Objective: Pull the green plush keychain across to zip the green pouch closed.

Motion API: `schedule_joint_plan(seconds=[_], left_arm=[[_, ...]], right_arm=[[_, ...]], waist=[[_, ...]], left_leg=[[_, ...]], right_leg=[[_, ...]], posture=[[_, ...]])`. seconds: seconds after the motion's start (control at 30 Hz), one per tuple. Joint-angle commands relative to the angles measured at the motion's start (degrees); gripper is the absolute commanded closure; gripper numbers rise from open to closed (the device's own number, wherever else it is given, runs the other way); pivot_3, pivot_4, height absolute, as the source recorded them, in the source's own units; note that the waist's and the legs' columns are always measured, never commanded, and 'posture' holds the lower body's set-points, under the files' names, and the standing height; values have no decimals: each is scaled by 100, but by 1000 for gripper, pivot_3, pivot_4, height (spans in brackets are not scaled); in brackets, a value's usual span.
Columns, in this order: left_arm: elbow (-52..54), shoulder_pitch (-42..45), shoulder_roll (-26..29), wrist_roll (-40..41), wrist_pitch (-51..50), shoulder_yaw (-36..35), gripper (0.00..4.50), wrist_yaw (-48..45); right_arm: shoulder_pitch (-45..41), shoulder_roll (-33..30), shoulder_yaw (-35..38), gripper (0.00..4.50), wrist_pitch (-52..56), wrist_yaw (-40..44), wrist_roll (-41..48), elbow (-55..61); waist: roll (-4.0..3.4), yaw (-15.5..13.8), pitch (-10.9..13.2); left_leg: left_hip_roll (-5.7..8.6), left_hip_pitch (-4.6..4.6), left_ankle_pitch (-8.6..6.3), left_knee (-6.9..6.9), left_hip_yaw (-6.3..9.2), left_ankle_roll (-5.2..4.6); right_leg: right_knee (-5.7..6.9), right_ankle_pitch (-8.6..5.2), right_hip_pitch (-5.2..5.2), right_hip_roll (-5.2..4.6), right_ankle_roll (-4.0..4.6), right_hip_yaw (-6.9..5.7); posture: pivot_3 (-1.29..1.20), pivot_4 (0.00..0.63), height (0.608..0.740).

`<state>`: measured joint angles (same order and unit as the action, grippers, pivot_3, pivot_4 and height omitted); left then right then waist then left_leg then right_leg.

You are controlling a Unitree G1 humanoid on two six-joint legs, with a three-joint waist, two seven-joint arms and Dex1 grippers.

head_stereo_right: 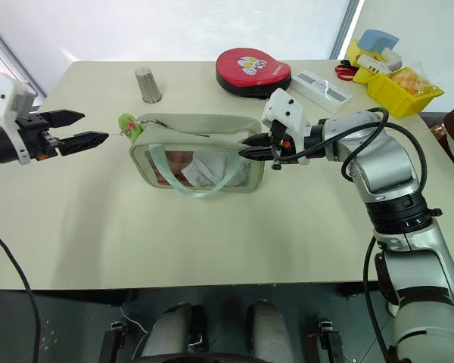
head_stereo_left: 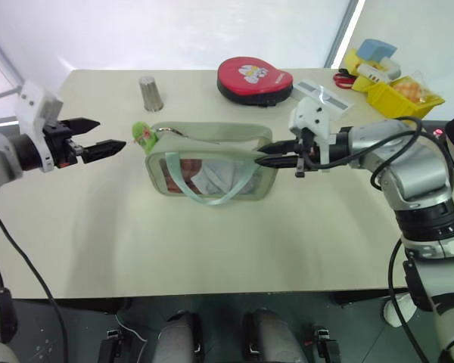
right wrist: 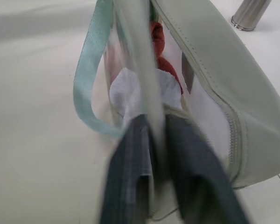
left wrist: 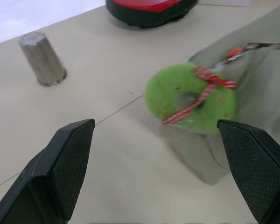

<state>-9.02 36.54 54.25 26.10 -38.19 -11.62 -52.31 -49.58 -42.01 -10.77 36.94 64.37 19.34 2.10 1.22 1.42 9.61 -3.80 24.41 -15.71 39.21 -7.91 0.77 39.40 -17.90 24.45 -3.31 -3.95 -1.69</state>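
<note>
The cream counter (head_stereo_left: 98, 242) carries everything. Near its middle lies the green pouch (head_stereo_left: 212, 170), on its side with the clear window facing the near edge, one light-green strap handle looping over the window, and red and white contents showing through.

The right gripper (head_stereo_left: 266, 159) reaches in from the right and meets the pouch's right end. In the right wrist view its two dark fingers (right wrist: 130, 177) are pinched together on the edge of the pouch's right end, beside the zipper seam, so it is clamped onto the pouch there.

The left gripper (head_stereo_left: 106, 136) hovers over the counter to the left of the pouch, pointing right, jaws spread wide and holding nothing. The green plush keychain (head_stereo_left: 142, 134) sits at the pouch's far-left corner, joined to it by a metal ring, just beyond the left gripper's fingertips and not touching them; in the left wrist view the fuzzy ring with its red-and-white ribbon lies ahead, between the two open fingers (left wrist: 60, 163).

Farther back stand a red round zip case (head_stereo_left: 253, 78), a small metal cup (head_stereo_left: 150, 92), and at the far right a yellow bin (head_stereo_left: 393, 91) of small items.
</note>
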Motion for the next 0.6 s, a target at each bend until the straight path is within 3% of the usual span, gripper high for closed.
schedule_joint_plan(seconds=[0.03, 0.27, 0.43, 0.6], left_arm=[[-379, 401, -231, -316, 464, 170, 0, 172], [-1203, 1060, -943, -612, 887, 532, 0, 139], [-1370, 1108, -1138, -769, 1137, 718, 0, -45], [-1466, 1136, -1185, -729, 1256, 672, 2214, -214]], right_arm=[[-29, -51, 35, 3914, -80, 109, -4, 205], [-28, -1, 21, 3914, -59, 113, -47, 257], [-40, 48, 51, 3914, -51, 55, -54, 255], [-55, 62, 63, 3960, -32, 8, -49, 266]], waist=[[0, -38, 0], [1, -72, 0], [1, -47, 0], [1, -56, 0]], left_leg=[[0, 0, 0, 0, -1, 0], [2, 2, 0, 4, -3, 0], [2, 1, 0, 5, -3, 0], [1, 1, 0, 6, -2, 0]], right_leg=[[-2, 0, 0, 1, 0, 0], [0, 0, 0, 1, 0, 0], [1, 0, 0, 2, 0, 0], [2, 0, 0, 2, 0, -1]], posture=[[0, 150, 740], [0, 150, 740], [0, 150, 740], [0, 150, 740]])
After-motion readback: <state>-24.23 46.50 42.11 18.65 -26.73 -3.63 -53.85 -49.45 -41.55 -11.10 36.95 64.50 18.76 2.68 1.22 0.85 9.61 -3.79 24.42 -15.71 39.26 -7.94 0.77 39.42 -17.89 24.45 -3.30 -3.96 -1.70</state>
